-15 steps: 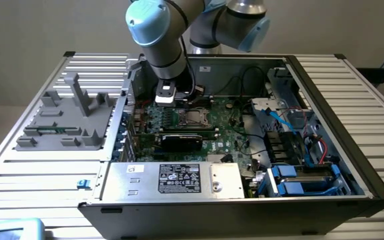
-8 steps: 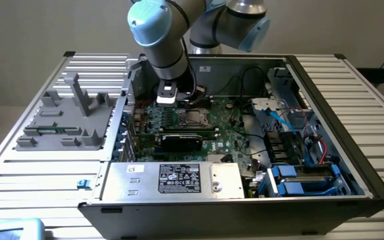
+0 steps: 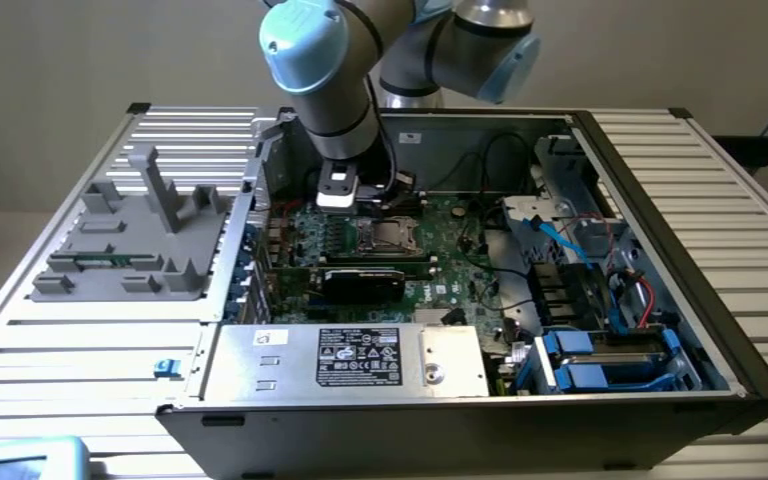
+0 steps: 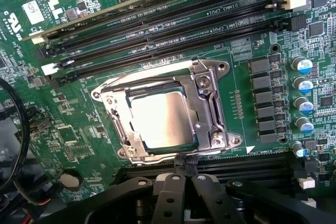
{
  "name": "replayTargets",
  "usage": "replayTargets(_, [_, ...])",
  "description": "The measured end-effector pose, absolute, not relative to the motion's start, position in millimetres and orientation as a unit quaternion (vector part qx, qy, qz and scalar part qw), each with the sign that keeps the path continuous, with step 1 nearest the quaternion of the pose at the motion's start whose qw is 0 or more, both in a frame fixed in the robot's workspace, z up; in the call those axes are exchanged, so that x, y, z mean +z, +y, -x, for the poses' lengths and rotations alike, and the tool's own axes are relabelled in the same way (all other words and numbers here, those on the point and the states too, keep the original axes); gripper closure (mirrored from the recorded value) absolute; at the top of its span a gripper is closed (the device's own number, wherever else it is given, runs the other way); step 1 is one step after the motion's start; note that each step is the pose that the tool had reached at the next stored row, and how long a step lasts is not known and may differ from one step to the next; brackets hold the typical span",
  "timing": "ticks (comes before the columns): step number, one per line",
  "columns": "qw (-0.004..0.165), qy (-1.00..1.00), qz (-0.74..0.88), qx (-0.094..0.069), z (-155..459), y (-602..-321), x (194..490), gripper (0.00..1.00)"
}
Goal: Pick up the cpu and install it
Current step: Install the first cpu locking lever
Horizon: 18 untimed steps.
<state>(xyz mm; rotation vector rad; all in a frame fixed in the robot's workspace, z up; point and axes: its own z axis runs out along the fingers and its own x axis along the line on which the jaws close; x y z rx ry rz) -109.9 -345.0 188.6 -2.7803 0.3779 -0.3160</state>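
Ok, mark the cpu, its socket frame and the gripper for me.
cpu [image 4: 160, 119]: wrist view, centre of shiny lid.
socket frame [image 4: 210, 103]: wrist view, metal side bar.
gripper [image 4: 185, 167]: wrist view, shut fingertips.

You are looking at one arm [image 3: 337, 75] carrying one tool [image 4: 182, 174], its two fingers pressed together. One open case [image 3: 651, 200] is sitting on one slatted surface [image 3: 744, 190]. Inside it, one green board [image 4: 94, 140] is holding one socket frame [image 4: 210, 108] with one cpu [image 4: 160, 119] lying in it. In the wrist view you are seeing four long black slots [image 4: 173, 22] in a row beside the socket, and five blue-topped capacitors [image 4: 303, 65] in a line. In the exterior view, one black card [image 3: 364, 280] is lying on the board, one silver box [image 3: 357, 355] with one white label [image 3: 359, 357] is sitting at the case's near edge, and one grey plastic piece [image 3: 131, 240] is resting on the surface.
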Motion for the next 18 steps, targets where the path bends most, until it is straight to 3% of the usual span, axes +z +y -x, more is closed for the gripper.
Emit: replayTargets(18, [0.158, 0.132, 0.972, -0.11, 94, -345, 189, 0.89])
